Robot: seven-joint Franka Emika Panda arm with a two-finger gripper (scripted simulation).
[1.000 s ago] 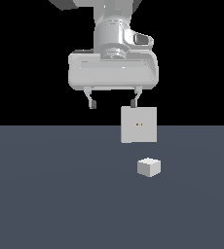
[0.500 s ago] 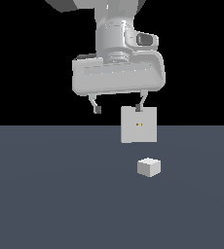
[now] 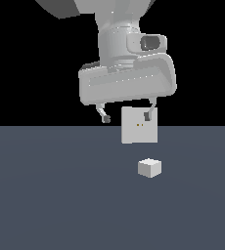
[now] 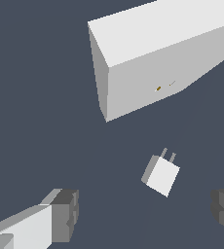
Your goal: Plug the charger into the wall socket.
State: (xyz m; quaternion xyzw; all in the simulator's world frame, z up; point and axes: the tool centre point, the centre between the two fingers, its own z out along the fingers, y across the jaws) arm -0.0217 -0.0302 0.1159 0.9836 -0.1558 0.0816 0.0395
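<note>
The charger is a small off-white cube lying on the dark grey floor, in front of the wall socket. In the wrist view the charger shows two thin prongs pointing toward the socket. The wall socket is an upright white square plate with two tiny orange dots; it also shows in the wrist view. My gripper hangs open and empty above the floor, above and a little to the exterior view's left of the charger. Its fingertips stand wide apart on either side of the charger in the wrist view.
The dark grey floor stretches all around. A black background lies behind the socket.
The gripper has come lower and turned, its body now tilted, and it has shifted slightly toward the exterior view's right. Charger and socket have not moved.
</note>
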